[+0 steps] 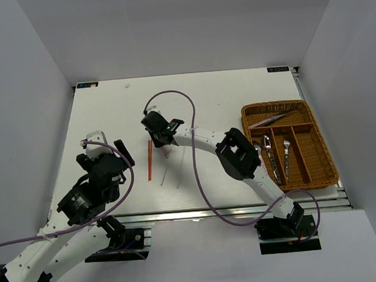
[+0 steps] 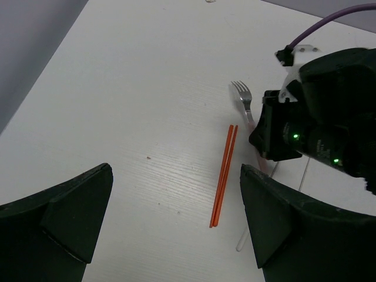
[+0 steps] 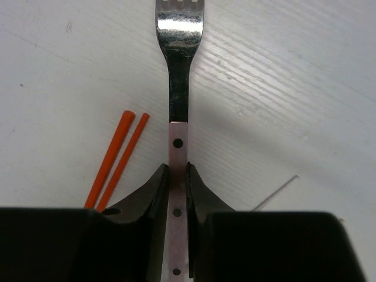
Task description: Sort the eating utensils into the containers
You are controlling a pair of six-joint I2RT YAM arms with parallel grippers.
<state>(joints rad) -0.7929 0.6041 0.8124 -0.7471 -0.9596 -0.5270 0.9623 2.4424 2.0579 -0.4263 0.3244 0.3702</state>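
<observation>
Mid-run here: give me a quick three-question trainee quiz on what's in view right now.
1. True or false: the right gripper is shut on the pink handle of the fork.
2. In the right wrist view, what lies beside the fork? A) red-orange chopsticks B) a spoon C) a knife
3. Fill in: the jaws of the left gripper stand ____.
Key: 1 true; 2 A; 3 open.

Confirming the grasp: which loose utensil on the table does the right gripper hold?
The pink-handled silver metal fork: its handle sits pinched in the right gripper. The slim red-orange chopsticks lie free beside it, untouched.
</observation>
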